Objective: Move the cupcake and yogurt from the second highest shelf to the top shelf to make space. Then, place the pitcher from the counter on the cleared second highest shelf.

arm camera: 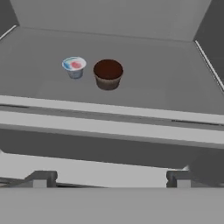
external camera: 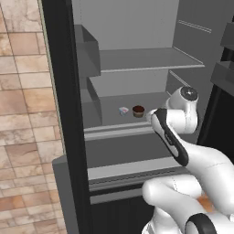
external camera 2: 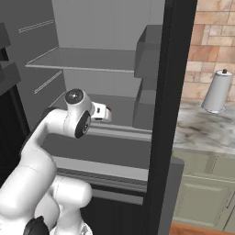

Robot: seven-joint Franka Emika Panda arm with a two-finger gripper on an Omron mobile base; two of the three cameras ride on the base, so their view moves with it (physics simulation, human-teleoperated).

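The yogurt [arm camera: 74, 67] is sitting on the left of the second shelf [arm camera: 144, 83], upright, its lid facing up, with the cupcake [arm camera: 108, 74] standing just beside it on the right, apart and not touching, its dark top up and its wrapper on the panel. Both are squat and round, so neither is pointing any way across the shelf; their only axis is running straight up. From the left base camera the same pair is showing, yogurt [external camera: 124, 111] left of cupcake [external camera: 138, 111], with the top shelf [external camera: 146, 61] lying bare above them. The gripper [arm camera: 111, 178] is hovering outside the fridge, in front of the shelf's pale front edge, its fingers [arm camera: 40, 179] spread wide and holding nothing. The first step appears to be in hand: reaching in for one of the two small items, neither yet lifted. The cupcake is lying closest to the hand's centre line, so it looks the likelier first pick. The next move is calling for the hand to go forward over the front edge, settle with the fingers either side of the wrapper, and close gently.
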